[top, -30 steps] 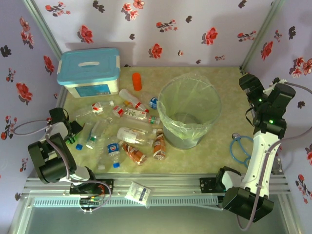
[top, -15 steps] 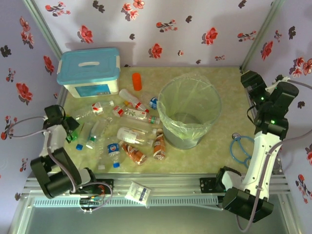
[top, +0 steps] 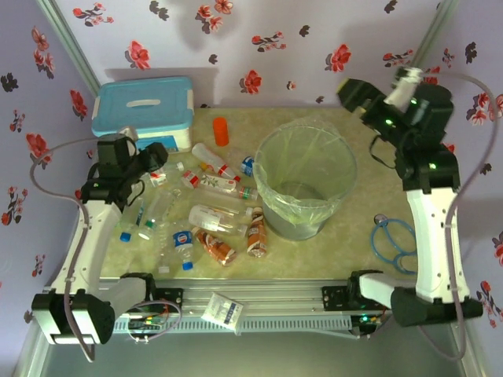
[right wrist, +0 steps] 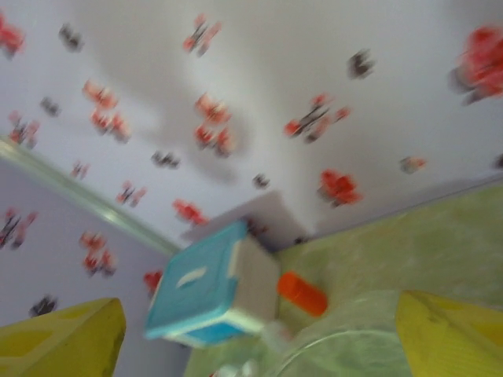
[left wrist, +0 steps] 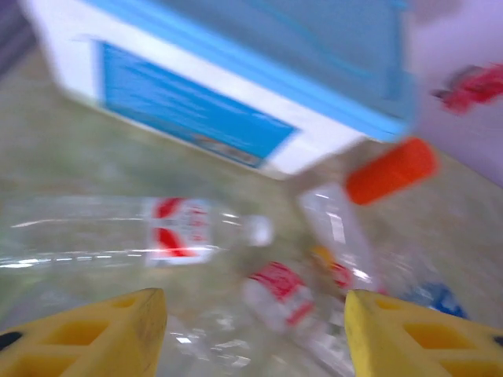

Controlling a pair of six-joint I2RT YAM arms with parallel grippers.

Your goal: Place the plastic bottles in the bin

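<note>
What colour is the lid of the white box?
The lid is light blue; the top external view shows it best.

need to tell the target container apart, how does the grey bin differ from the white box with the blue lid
The bin is round and grey; the box is rectangular and white. The bin is open-topped and bag-lined; the box is shut under a blue lid. The bin stands centrally, right of the bottles; the box sits in the far left corner. Both stand upright on the table.
</note>
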